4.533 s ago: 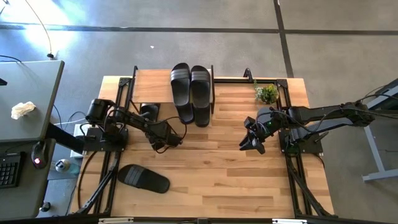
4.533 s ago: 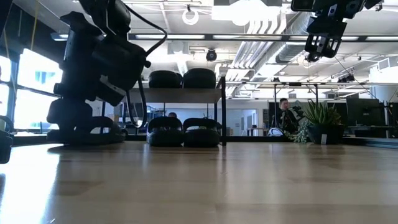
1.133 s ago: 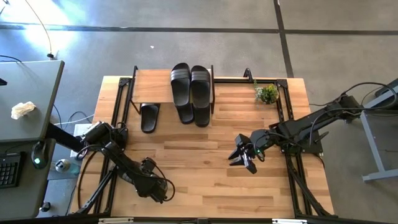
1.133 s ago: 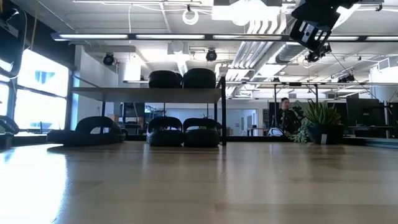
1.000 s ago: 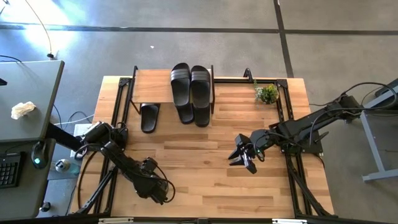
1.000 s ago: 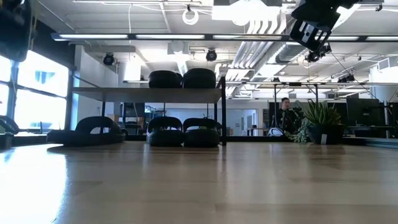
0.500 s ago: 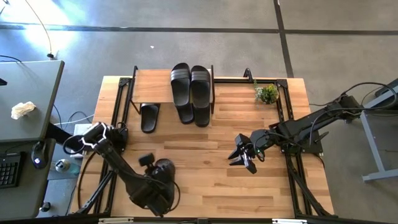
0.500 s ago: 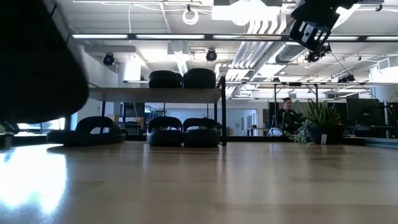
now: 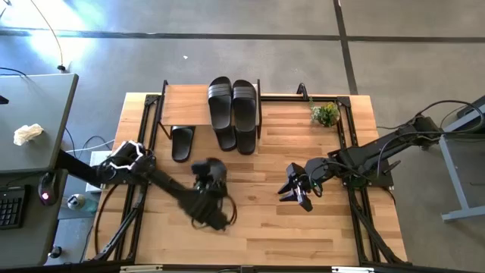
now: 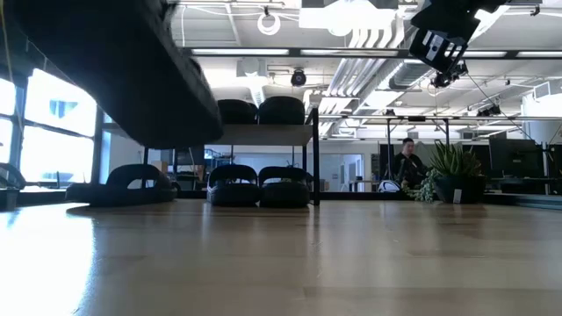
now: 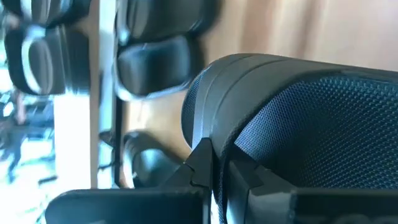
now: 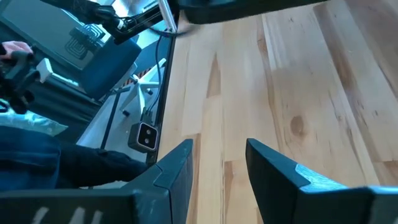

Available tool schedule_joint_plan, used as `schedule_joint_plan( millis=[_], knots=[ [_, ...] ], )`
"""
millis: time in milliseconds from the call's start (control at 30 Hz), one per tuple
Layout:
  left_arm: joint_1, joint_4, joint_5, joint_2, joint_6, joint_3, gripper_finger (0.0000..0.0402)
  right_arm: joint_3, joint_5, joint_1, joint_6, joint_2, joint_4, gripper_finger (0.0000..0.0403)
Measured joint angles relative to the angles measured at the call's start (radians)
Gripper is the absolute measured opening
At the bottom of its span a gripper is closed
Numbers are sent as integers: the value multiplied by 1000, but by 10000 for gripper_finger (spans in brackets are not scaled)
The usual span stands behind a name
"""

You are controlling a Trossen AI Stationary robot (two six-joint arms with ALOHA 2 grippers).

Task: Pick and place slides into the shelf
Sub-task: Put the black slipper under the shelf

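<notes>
— Where is the left arm, reckoned from the low wood-topped black-framed shelf (image 9: 186,105)?

— It reaches out in front of the shelf, its left gripper (image 9: 211,199) clamped tight on a black rubber slide sandal (image 11: 298,112) held off the tabletop.

— And the right one?

— The right gripper (image 9: 297,189) hangs well to the right of the shelf, fingers (image 12: 283,167) parted, holding nothing.

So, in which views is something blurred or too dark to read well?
High view: the left gripper and its slide smear with motion. Low view: that slide is a dark backlit silhouette against bright windows. Left wrist view: the shelf behind is streaked. Right wrist view: sharp.
</notes>
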Motion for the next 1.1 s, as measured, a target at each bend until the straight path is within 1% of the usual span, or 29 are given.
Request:
schedule_joint_plan(
  millis=[100,233,300,433,600,833,967,1100],
  knots=[
    [57,0,-5,0,5,-83,2,0,17,0,6,0,0,138],
    [93,10,-29,0,7,-198,2,0,39,0,8,0,0,138],
    [98,52,-50,0,28,-257,2,0,54,0,17,0,-1,138],
    [105,194,-99,-7,98,-351,3,0,81,0,18,0,-1,138],
    [111,267,-170,-8,115,-430,2,0,99,-1,37,0,-1,138],
    [181,356,-176,-8,124,-540,4,0,100,-1,81,0,1,138],
    [218,427,-186,-11,167,-583,4,0,99,-1,102,0,1,138],
    [243,478,-211,-14,243,-604,4,0,99,0,122,0,1,138]
  ],
)
